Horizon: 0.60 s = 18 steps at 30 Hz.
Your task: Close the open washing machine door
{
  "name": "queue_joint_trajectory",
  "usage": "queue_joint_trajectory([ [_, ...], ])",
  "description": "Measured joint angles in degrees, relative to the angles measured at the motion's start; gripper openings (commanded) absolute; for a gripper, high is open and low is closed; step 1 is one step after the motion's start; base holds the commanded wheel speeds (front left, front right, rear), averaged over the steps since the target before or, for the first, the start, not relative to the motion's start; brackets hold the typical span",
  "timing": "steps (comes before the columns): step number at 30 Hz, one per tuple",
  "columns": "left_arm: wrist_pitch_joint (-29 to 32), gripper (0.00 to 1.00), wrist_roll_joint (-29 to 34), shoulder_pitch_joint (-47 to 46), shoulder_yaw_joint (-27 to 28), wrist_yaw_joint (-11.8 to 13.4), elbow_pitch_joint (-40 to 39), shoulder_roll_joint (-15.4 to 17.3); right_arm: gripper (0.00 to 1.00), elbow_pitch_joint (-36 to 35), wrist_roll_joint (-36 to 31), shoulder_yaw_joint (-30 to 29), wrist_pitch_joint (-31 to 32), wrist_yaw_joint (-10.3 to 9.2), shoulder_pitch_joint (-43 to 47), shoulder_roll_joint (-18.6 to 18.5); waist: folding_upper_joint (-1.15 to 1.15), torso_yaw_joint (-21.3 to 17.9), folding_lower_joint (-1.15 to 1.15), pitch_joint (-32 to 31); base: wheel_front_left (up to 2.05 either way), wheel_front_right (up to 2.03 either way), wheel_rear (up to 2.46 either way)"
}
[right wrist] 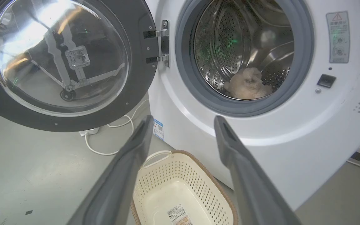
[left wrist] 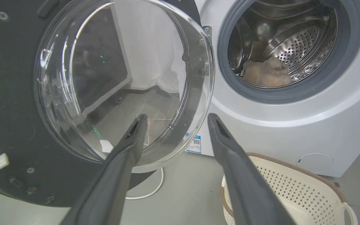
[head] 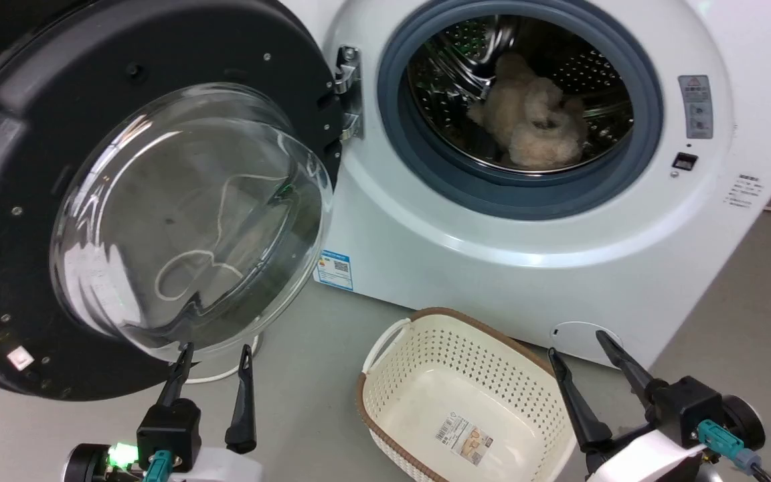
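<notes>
Showing front-loading washing machine [head: 559, 281], white, drum [head: 586, 73] opening uncovered; washing machine door [head: 17, 221] stands wide open to the L on its metal hinge [head: 349, 94], black rim & clear glass bowl [head: 185, 214] facing the robot. Cream laundry basket [head: 472, 355] sits on grey floor [head: 318, 375] just in front of machine, below & R of door. L gripper [head: 217, 349] low, fingers fully spread, nothing held, tips just beneath glass bowl's lower edge; contact can't be told. R gripper [head: 576, 343] likewise parted & empty, near basket's far rim, well apart from door. Beige fluffy item [head: 533, 120] lies deep in drum, clear of grey seal [head: 425, 167]. White cable [left wrist: 152, 193] on floor under door. Risks, as judged: push on curved glass could slide off, so black rim is safer contact; too soft a push prob. leaves latch unseated; basket rim may foul door's lower edge if tall enough. Open room: floor btwn door & basket free; machine front R of opening unobstructed
</notes>
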Motion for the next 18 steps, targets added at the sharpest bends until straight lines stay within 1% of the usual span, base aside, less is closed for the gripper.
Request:
queue_joint_trajectory([
  [18,-2.2,1.0,-0.48,0.58,-0.65,1.49,-0.49,0.7,1.0,0.87,1.56,3.57,-2.08,0.0,0.04,-1.64,0.0,3.83,0.0,-0.71,0.0,0.0,0.0],
])
